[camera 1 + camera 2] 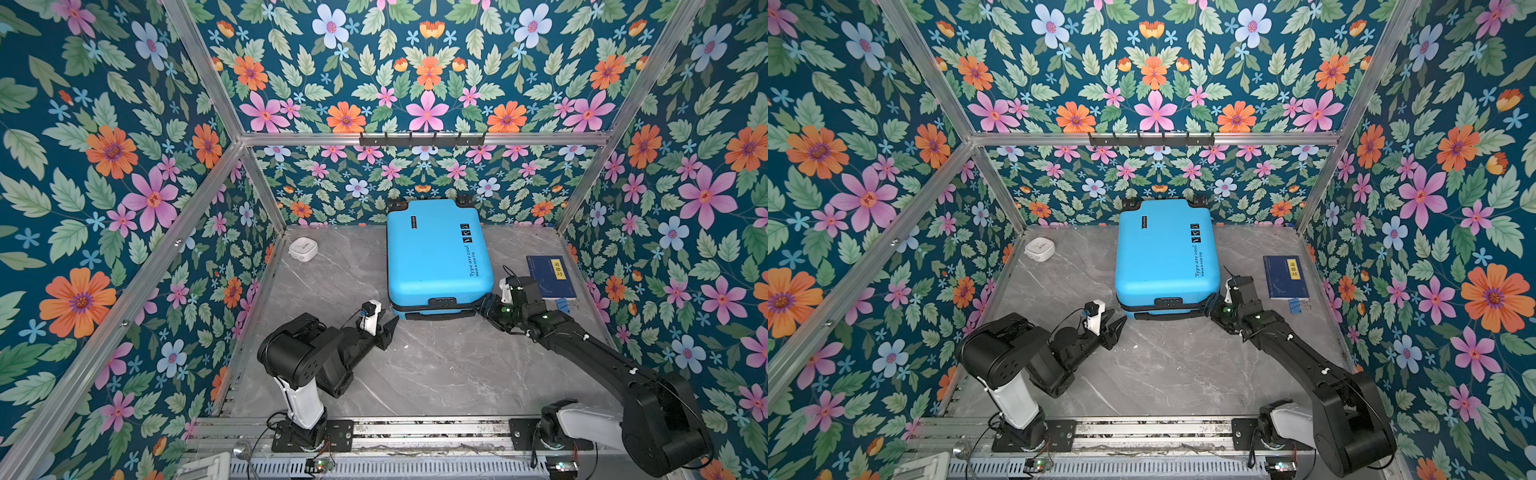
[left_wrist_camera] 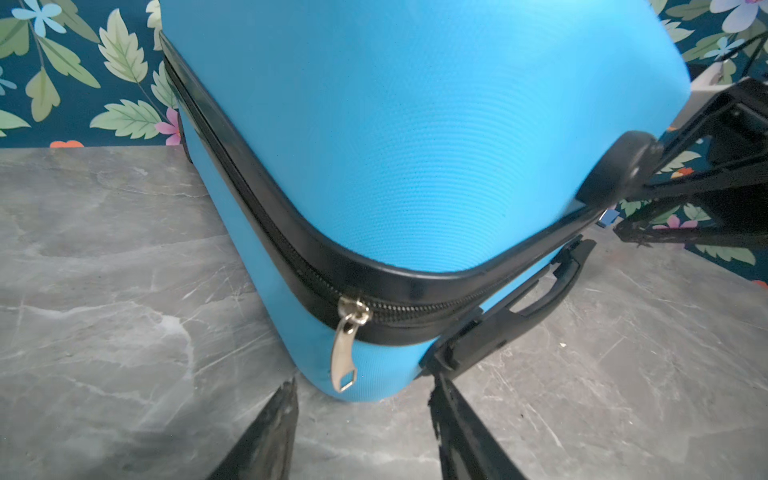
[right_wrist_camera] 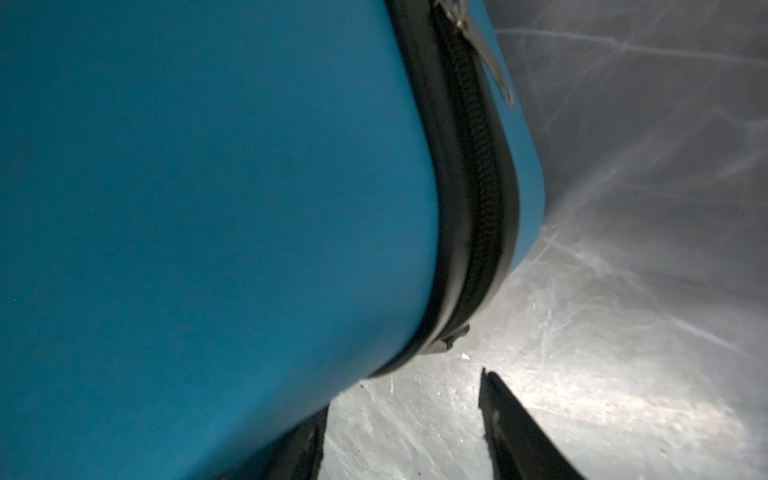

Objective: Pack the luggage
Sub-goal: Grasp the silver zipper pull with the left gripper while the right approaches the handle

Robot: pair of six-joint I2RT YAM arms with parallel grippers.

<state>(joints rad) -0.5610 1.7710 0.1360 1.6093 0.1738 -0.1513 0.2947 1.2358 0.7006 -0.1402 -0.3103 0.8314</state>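
Both top views: the luggage [image 1: 436, 253] lies flat and shut at 12 o'clock on the table [image 1: 415, 374], with its wheels [image 1: 397, 203] away from the arms and its handle [image 1: 438, 315] edge toward them. A dark-blue book [image 1: 550, 276] sits at its 3 o'clock, a blue clip [image 1: 563, 305] at about 4 and a small white case [image 1: 303, 248] at 10. All three are on the table, outside the shell. The left gripper [image 1: 387, 319] sits just off the 7 o'clock corner, not touching, spread and empty. The right gripper [image 1: 481, 306] is at the 5 o'clock corner, and contact can't be told from here. Left wrist: the fingers [image 2: 274, 436] are spread with bare table between them. A silver zipper pull [image 2: 345, 353] hangs on the corner just ahead, not pinched, and the zip looks closed either side of it. Right wrist: the fingers [image 3: 511, 436] are spread with nothing between them. One sits close by the shell, but whether it touches is unclear. The zipper [image 3: 478, 187] round this corner reads closed, though the view is dim and blurred. Judgement: nothing visibly packed yet, since the lid is shut, the contents are hidden and the loose items lie outside. Likely left to do: unzip, open the lid, load the items, close it and zip up.
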